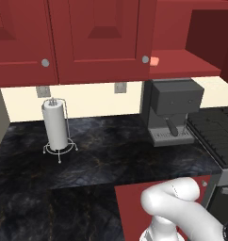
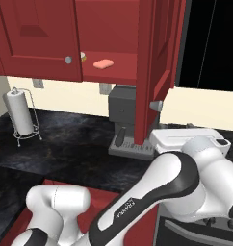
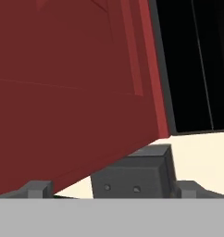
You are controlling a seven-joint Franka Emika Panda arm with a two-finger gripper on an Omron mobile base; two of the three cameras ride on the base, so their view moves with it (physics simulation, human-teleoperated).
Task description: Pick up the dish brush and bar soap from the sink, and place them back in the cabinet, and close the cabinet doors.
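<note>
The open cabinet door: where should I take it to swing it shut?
Push rather than grip: the door stands edge-on, knob low on its free edge. Set the open gripper on its outer panel near that edge, from the right.

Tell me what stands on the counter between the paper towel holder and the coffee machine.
Nothing: the left base view shows bare dark marble counter between the paper towel holder and the coffee machine. The right base view agrees.
</note>
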